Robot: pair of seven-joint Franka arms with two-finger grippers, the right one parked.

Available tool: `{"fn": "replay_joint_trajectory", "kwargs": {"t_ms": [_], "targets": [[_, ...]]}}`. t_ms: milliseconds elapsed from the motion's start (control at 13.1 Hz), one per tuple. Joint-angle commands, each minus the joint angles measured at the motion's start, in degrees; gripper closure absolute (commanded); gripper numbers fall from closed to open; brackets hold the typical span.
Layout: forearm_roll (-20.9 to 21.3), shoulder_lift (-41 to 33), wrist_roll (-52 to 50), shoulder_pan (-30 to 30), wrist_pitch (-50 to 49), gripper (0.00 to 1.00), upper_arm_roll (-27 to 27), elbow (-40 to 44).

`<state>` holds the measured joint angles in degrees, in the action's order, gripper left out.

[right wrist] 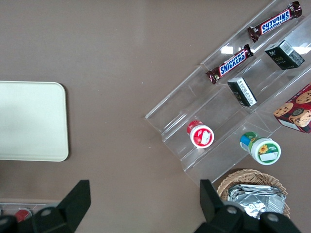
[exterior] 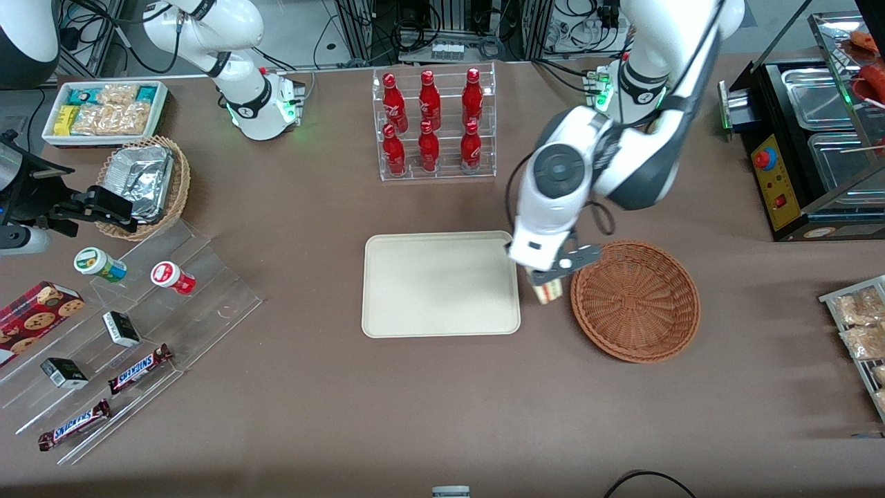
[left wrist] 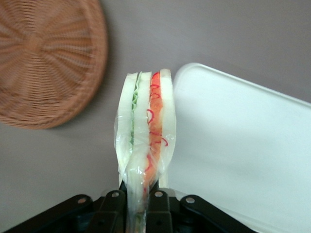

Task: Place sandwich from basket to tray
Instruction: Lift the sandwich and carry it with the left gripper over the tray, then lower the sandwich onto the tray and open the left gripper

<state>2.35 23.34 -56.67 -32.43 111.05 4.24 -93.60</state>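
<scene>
My left gripper [exterior: 550, 280] hangs over the bare table in the gap between the tray [exterior: 415, 325] and the basket [exterior: 636, 301]. It is shut on the sandwich [exterior: 548, 292], a plastic-wrapped white-bread wedge with green and red filling [left wrist: 146, 121], pinched at its narrow end between the black fingers [left wrist: 158, 206]. The reddish-brown basket [left wrist: 43, 58] holds nothing that I can see. The cream tray [left wrist: 233, 145] lies bare beside the sandwich.
A clear rack of red bottles [exterior: 432, 124] stands farther from the front camera than the tray. A clear stepped stand with snack bars and cups [exterior: 117, 346], a foil-lined tan basket [exterior: 145, 183] and a white snack bin [exterior: 104, 111] lie toward the parked arm's end. A black food warmer [exterior: 809, 138] is at the working arm's end.
</scene>
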Motion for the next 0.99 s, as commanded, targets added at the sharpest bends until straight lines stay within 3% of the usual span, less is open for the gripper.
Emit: {"fn": "replay_joint_trajectory", "kwargs": {"t_ms": [0,458,686,915], "targets": [[0.73,6.26,1.03,-4.12,2.4,1.0,-0.81,5.09],[0.82,12.07,1.21,-8.61,10.4,1.0,-0.81,6.15],[4.59,15.15,0.86,-11.95,14.37,1.0,-0.9,6.41],[4.77,16.56,1.21,-11.87,18.83,1.0,-0.9,6.15]]}}
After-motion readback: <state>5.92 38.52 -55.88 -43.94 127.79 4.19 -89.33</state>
